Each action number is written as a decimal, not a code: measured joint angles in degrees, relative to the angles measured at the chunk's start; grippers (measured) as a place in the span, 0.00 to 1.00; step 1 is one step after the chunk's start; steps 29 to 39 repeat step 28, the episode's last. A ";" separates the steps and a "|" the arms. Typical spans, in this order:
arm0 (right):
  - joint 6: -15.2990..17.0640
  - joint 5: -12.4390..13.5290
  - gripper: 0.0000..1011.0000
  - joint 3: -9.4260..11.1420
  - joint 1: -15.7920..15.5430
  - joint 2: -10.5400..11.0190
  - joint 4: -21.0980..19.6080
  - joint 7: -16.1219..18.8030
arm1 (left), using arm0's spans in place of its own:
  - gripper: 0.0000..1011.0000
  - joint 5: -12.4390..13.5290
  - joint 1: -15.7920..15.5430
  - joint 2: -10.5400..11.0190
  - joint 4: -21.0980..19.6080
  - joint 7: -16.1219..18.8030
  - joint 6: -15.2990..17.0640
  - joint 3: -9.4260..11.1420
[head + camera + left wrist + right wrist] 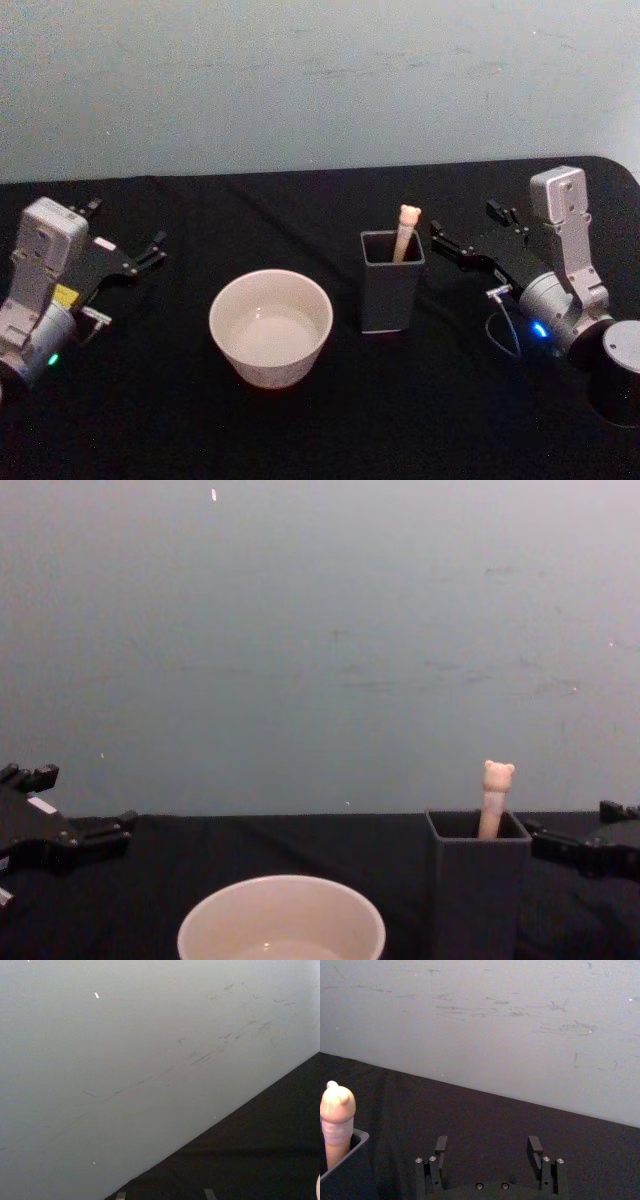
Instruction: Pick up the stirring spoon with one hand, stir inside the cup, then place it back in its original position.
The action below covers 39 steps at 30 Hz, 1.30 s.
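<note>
The cup (271, 327) sits nearest; right of it the spoon (406, 232) stands in its holder (391, 282), ready for the wide-open right gripper (467, 240); left gripper (125, 250) open, idle at far left.

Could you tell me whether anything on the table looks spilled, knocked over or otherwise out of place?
Nothing stands out. The stirring spoon leans in the upright dark holder, bear head up; the cup sits upright left of it. The left hand and right hand are open, clear of both.
</note>
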 joint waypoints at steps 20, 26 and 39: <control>-0.09 0.12 0.99 -0.01 -0.04 0.06 -0.11 -0.05 | 0.99 0.00 0.00 0.00 0.00 0.00 0.00 0.00; -0.09 0.14 0.99 -0.01 -0.04 0.06 -0.11 -0.05 | 0.99 0.00 0.00 0.00 0.00 0.00 0.00 0.00; -0.09 0.14 0.99 -0.01 -0.04 0.07 -0.11 -0.05 | 0.99 0.00 0.00 0.00 0.00 0.00 0.00 0.00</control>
